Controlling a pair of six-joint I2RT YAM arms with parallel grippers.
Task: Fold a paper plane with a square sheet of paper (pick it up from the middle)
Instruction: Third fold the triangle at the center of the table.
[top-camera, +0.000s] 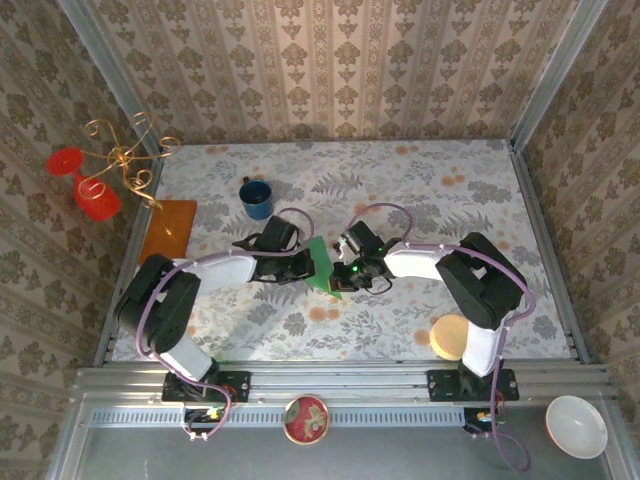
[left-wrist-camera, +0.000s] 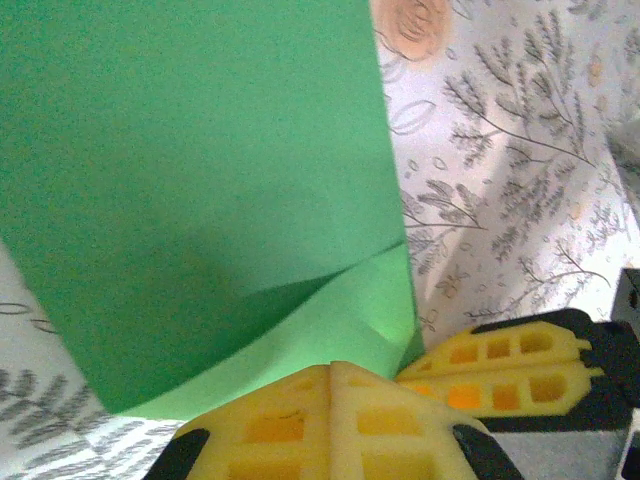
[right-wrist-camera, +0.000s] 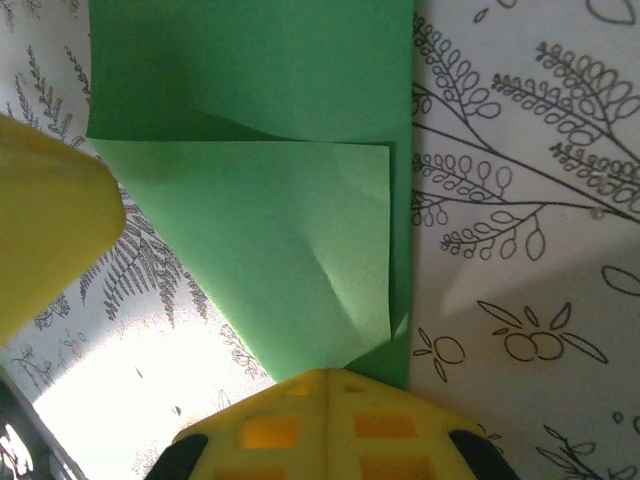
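Far left there's the orange-brown sheet (top-camera: 168, 228) and the blue mug (top-camera: 256, 198), both well away from the action so ignore those; the left gripper (top-camera: 300, 263) comes next, fingers pressed fully together, and from its wrist cam it looks pinched on the near edge of the square sheet of paper (top-camera: 322, 265); the sheet itself sits mid-table (top-camera: 420, 200) right between the two grippers, lying on the table with only the folded flap by the grippers raised; its long run goes away from the arm bases, leaning a bit to the left at the far end; one corner flap (right-wrist-camera: 290, 250) is already folded over in a diagonal crease, so I'd say we're early in the nose folds; the right gripper (top-camera: 348, 270) is on the other side, also clamped shut, biting the sheet at the near corner by that flap. Both arms are equally close, one per side; so I reckon the next fold turns on that centre line running straight out between them.
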